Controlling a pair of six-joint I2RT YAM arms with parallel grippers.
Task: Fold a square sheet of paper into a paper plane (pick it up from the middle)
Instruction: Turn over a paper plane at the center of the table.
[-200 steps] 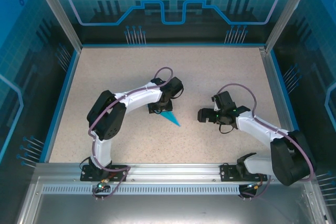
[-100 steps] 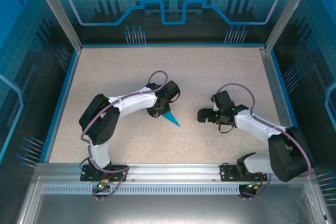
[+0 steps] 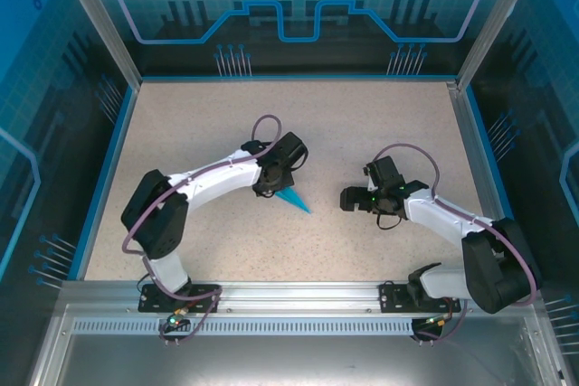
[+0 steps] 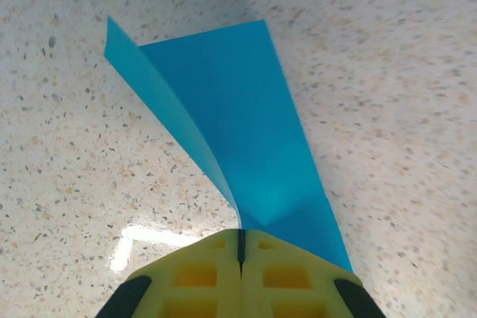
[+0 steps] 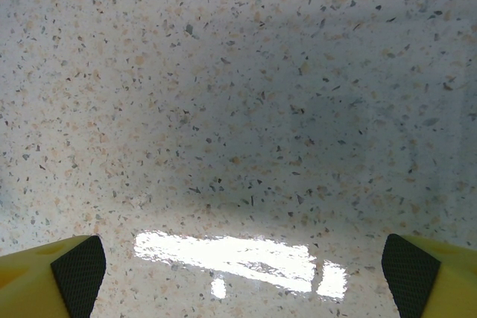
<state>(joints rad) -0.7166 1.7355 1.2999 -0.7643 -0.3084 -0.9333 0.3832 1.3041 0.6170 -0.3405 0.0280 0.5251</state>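
Observation:
The teal-blue sheet of paper (image 3: 293, 200), folded into a narrow pointed wedge like a paper plane, lies near the middle of the speckled table. In the left wrist view the folded paper (image 4: 238, 132) fans out away from my fingers, one flap standing up on the left. My left gripper (image 4: 241, 237) is shut on its near end, the yellow fingers (image 4: 194, 277) pressed together over the crease. From above, the left gripper (image 3: 270, 189) is at the wedge's upper left end. My right gripper (image 3: 347, 198) stands open a short way to the right, with bare table between its fingertips (image 5: 74, 269).
The speckled table (image 3: 199, 124) is bounded by a blue rim (image 3: 104, 178) and glass walls. A metal rail (image 3: 298, 296) carrying both arm bases runs along the near edge. The two grippers face each other a hand's width apart.
My left gripper has closed on the folded paper, and the left arm's elbow has swung out to the left. The paper has barely shifted. The right arm has stayed still.

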